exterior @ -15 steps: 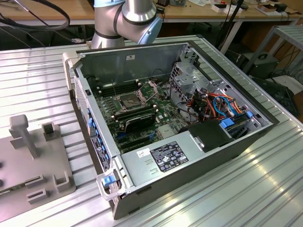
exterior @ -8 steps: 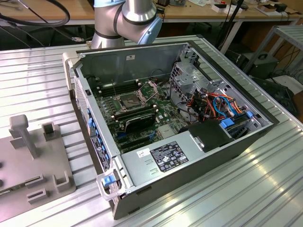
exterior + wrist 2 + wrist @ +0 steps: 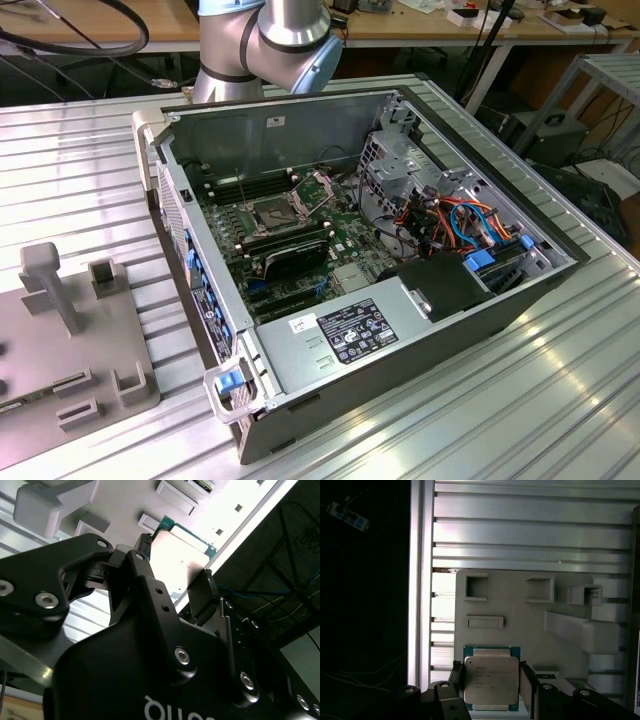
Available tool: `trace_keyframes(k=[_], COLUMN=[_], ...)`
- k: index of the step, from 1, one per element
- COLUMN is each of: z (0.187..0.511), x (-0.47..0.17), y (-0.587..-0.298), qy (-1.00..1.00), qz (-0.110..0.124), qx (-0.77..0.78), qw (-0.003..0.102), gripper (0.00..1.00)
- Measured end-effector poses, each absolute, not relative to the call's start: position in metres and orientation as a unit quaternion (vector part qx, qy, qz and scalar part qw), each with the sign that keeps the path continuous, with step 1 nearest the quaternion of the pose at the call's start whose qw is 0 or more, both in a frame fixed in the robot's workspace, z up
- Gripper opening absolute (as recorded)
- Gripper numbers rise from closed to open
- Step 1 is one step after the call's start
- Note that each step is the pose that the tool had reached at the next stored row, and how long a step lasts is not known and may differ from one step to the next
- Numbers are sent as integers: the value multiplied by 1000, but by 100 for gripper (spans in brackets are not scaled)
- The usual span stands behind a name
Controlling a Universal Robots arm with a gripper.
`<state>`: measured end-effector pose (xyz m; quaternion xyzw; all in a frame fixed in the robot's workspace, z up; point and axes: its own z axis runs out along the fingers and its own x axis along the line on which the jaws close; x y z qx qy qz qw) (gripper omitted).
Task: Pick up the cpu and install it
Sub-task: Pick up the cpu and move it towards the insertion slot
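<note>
In both wrist views my gripper point(image 3: 491, 674) point(image 3: 176, 556) is shut on the cpu point(image 3: 491, 685) point(image 3: 187, 550), a flat square chip with a dull grey top and a green edge. One black finger point(image 3: 526, 685) presses each of two opposite sides. The chip hangs well above a grey holder plate point(image 3: 520, 615) with small slots. In the exterior view the open computer case point(image 3: 400, 330) lies on the table, and the motherboard's metal-framed socket point(image 3: 275, 212) stands with its frame lifted. The arm point(image 3: 265, 40) rises behind the case.
The grey holder plate point(image 3: 70, 340) with upright blocks sits at the exterior view's left, beside the case. Black memory sticks point(image 3: 290, 250), cables point(image 3: 450, 220) and a power supply point(image 3: 350, 330) fill the case. The ribbed metal table point(image 3: 500, 410) surrounds it.
</note>
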<state>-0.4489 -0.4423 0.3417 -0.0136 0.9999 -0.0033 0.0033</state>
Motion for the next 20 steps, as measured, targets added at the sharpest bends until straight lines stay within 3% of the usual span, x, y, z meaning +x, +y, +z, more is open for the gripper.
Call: trace_keyframes(k=[20], z=[354], x=[-438], y=[-442], qy=[1000], qz=[-3], qx=[-14], qw=[3], gripper=[55])
